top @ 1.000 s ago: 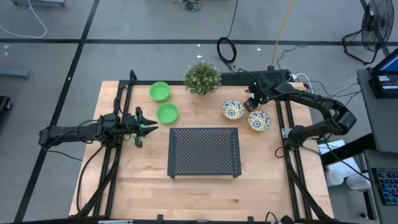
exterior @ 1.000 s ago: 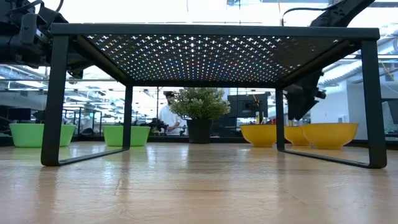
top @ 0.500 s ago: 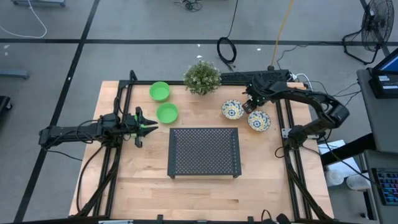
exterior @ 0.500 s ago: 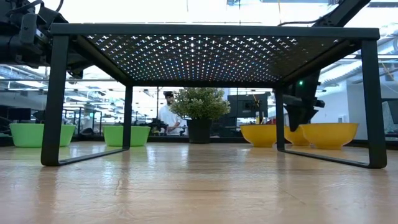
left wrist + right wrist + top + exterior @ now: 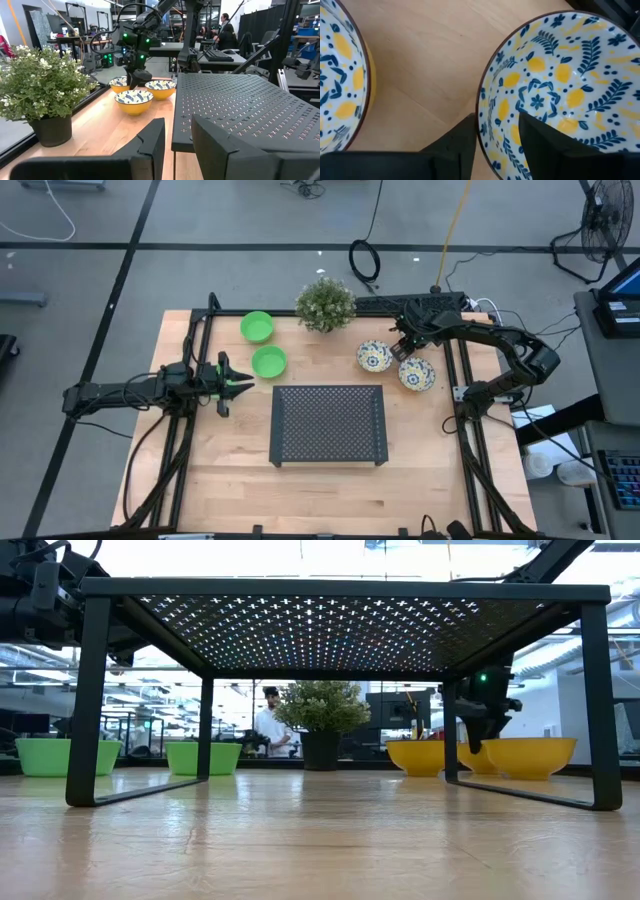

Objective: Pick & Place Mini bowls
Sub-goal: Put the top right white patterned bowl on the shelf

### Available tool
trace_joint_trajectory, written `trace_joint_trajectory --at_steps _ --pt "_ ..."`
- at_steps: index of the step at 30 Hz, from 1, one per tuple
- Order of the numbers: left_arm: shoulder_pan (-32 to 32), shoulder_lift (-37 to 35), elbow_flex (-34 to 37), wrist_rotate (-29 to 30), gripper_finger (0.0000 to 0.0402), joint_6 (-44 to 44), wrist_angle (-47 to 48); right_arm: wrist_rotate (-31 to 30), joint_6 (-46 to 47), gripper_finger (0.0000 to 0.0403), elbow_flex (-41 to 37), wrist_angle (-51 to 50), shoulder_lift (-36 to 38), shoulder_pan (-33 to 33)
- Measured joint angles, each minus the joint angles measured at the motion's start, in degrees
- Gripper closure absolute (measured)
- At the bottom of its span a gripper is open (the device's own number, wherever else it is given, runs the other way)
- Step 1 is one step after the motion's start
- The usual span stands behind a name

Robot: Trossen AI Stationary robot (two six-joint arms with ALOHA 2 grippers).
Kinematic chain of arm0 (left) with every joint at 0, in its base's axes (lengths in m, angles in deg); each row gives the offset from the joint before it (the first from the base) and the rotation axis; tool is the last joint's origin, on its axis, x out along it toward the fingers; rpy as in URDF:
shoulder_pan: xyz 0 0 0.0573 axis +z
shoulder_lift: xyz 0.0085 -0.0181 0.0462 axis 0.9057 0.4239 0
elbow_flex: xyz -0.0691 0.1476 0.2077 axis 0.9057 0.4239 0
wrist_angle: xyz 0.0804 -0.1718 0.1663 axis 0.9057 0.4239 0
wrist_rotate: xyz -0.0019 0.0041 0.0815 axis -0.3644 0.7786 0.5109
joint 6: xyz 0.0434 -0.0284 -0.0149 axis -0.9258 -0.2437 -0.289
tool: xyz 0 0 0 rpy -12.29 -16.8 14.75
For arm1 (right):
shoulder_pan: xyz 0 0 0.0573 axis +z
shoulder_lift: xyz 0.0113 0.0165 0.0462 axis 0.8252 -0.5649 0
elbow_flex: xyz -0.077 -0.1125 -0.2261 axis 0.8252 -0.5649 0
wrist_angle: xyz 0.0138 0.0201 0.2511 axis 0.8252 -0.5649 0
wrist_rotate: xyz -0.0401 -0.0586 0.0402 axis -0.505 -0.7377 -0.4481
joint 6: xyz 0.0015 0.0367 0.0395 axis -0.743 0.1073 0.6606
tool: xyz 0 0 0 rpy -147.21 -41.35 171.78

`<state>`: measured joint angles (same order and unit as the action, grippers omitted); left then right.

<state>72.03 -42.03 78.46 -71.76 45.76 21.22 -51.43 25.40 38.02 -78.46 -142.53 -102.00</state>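
the right gripper (image 5: 495, 145) was set astride a patterned bowl's (image 5: 560, 85) rim beside the potted plant (image 5: 325, 304), jaws narrowly parted for gripping; the left gripper (image 5: 226, 383) waited part-open near the green bowls (image 5: 268, 361).

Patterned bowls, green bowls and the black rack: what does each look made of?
The patterned bowls look like glazed ceramic, possibly melamine: glossy white inside with printed blue-and-yellow motifs, yellow outside. The green bowls look like plain plastic: uniform bright colour with a dull sheen. The rack looks like black-coated metal: a perforated sheet top on thin bent legs.
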Motion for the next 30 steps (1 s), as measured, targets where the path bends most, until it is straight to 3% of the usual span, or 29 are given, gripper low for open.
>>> trace_joint_trajectory --at_steps 30 --pt "0.01 0.0 0.0 0.0 0.0302 0.0 0.0 0.12 0.02 0.0338 0.0 0.17 0.02 0.0"
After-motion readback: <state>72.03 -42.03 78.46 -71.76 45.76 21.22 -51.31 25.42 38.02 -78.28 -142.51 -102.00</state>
